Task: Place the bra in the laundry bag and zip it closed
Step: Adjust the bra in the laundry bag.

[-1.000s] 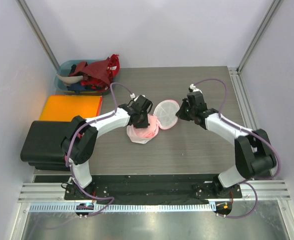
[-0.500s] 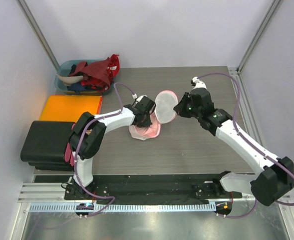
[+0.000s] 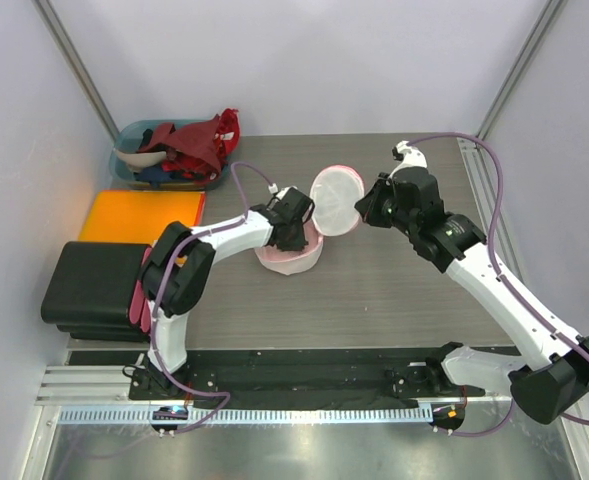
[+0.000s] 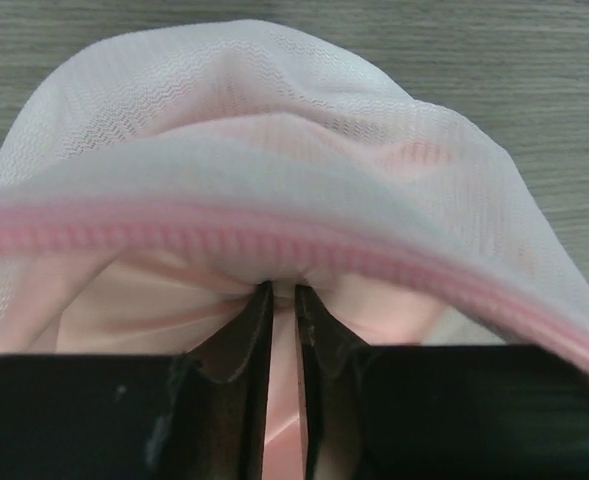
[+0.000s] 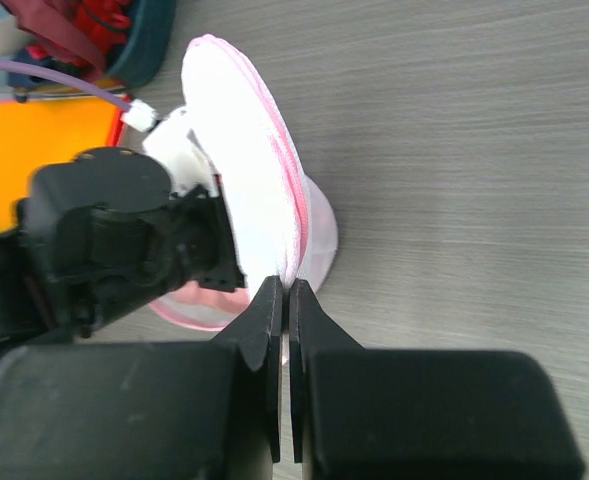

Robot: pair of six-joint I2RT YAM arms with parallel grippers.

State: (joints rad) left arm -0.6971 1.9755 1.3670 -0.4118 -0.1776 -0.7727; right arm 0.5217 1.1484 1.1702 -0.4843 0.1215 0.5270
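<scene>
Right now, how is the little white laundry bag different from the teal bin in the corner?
The laundry bag is white mesh with pink trim; the teal bin is solid plastic. The bag sits mid-table, its lid pinched up by the right gripper while the left gripper reaches inside; the bin sits untouched in the far corner. The bag holds pink cloth; the bin is heaped with red and blue clothes. Both hold clothing.

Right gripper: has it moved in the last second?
Yes. The right gripper, shut on the laundry bag flap, has shifted toward the table's far edge, lifting it.
</scene>
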